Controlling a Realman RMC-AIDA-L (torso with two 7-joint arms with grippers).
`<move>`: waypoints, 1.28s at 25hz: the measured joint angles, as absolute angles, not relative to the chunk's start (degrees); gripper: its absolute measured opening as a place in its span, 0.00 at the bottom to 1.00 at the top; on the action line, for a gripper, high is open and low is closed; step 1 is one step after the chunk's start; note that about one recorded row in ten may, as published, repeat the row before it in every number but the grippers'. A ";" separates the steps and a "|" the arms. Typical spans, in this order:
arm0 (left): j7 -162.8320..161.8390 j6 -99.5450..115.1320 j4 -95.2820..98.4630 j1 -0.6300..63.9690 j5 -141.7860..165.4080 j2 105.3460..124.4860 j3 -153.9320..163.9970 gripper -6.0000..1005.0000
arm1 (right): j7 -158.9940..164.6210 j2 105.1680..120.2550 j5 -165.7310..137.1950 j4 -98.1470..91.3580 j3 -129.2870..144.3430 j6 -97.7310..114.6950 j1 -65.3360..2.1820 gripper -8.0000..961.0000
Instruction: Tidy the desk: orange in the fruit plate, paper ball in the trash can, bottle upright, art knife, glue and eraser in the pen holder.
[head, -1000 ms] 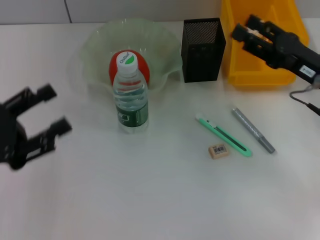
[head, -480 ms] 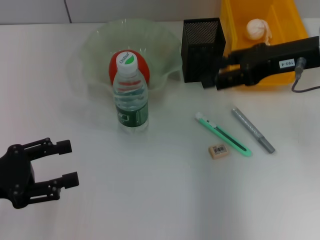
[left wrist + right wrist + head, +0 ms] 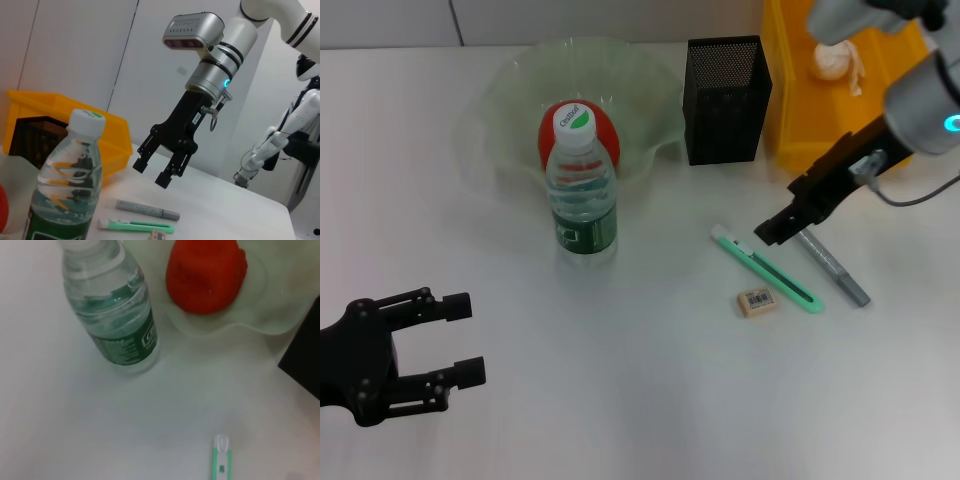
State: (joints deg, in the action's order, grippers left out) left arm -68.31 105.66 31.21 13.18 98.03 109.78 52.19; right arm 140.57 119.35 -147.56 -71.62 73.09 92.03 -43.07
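The water bottle (image 3: 582, 190) stands upright in front of the glass fruit plate (image 3: 500, 90), which holds the orange (image 3: 605, 130). The paper ball (image 3: 835, 58) lies in the yellow bin (image 3: 800, 150). The green art knife (image 3: 767, 270), grey glue stick (image 3: 828, 260) and eraser (image 3: 757, 302) lie on the desk in front of the black mesh pen holder (image 3: 725, 98). My right gripper (image 3: 772, 226) is open and empty, just above the knife and the glue stick; it also shows in the left wrist view (image 3: 152, 172). My left gripper (image 3: 455, 340) is open and empty at the front left.
The right wrist view shows the bottle (image 3: 112, 315), the orange (image 3: 207, 272) in the plate (image 3: 270, 315) and the knife's tip (image 3: 220, 460). The left wrist view shows the bottle (image 3: 65, 190), the glue stick (image 3: 147, 210) and the knife (image 3: 135, 226). A white wall stands behind the desk.
My right arm has swung from over the yellow bin forward and down to just above the knife and glue stick. The paper ball now shows in the bin. My left gripper has drawn back toward the front.
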 joint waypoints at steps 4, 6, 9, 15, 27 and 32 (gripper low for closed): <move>-68.11 105.00 30.95 13.14 98.09 110.11 52.17 0.78 | 142.70 119.46 -147.82 -69.48 77.67 86.89 -43.45 0.78; -68.09 104.81 30.93 13.12 98.10 110.36 52.22 0.78 | 143.74 119.49 -147.86 -67.92 79.39 84.86 -44.02 0.77; -68.19 104.52 31.02 13.15 98.12 110.49 52.22 0.78 | 145.85 119.49 -147.92 -65.25 82.20 81.52 -45.13 0.77; -68.34 103.91 31.06 13.26 98.15 110.58 52.21 0.78 | 150.64 119.54 -147.96 -62.87 87.19 77.10 -45.78 0.77; -68.38 101.82 30.88 13.85 98.18 110.79 52.34 0.78 | 154.49 119.62 -148.05 -60.69 92.18 74.81 -46.16 0.47; -68.38 101.89 30.87 14.00 98.18 110.86 52.23 0.78 | 155.11 119.62 -148.06 -59.70 92.60 74.14 -46.28 0.43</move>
